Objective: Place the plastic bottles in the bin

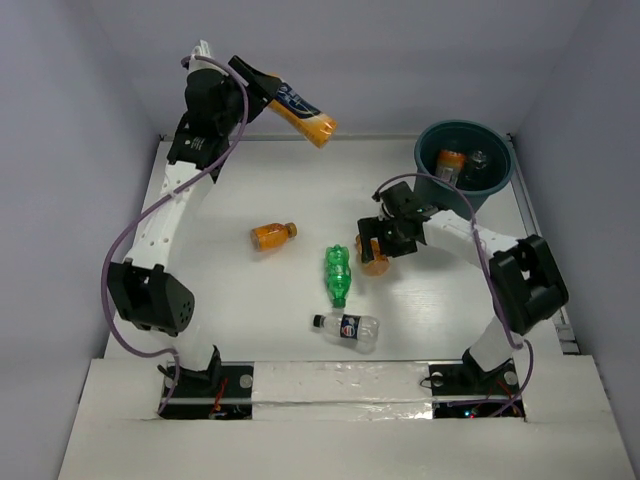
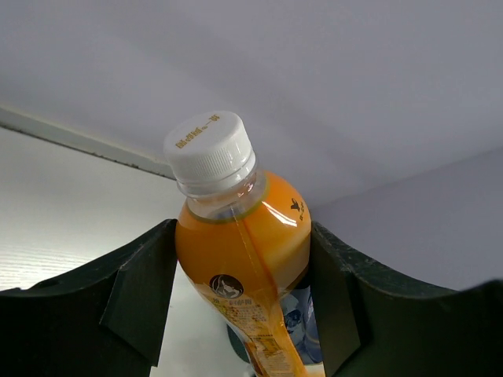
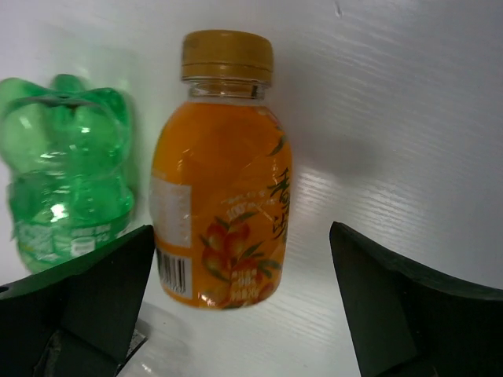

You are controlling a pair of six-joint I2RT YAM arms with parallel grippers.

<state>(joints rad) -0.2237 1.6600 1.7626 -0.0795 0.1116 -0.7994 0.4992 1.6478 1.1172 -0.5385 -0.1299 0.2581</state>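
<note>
While the left claw [image 2: 244,275] is clamped on a white-capped orange bottle [image 2: 236,251], it hangs high over the far-left corner of the worktop [image 1: 230,300]. That is well apart from the bin [image 1: 506,158].

- The held bottle sits tilted, and much of its length pokes out past the fingers.
- The right claw [image 3: 241,236] is low and spread wide, with one finger on each side of an orange-capped bottle [image 3: 224,173] lying on the worktop. Neither finger appears to touch it.
- A green bottle [image 3: 67,165] lies just beside that one, on the side of the near finger.
- The bin stands at the far right and already holds an orange bottle [image 1: 450,160] and a clear one [image 1: 478,158].
- Loose on the worktop are another orange bottle [image 1: 272,236] and a blue-labelled clear bottle [image 1: 347,327].

Risks, as judged:
- As the right claw closes, the finger next to the green bottle may clip it, shoving it away or pinching both bottles.
- The orange-capped bottle is round and smooth, so an off-centre squeeze could squirt it out.
- The left arm has a long carry across to the bin. With a tilted, slick, overhanging load, the bottle could slip and drop short.
- If both arms head for the bin together, they could foul each other near the rim.
</note>
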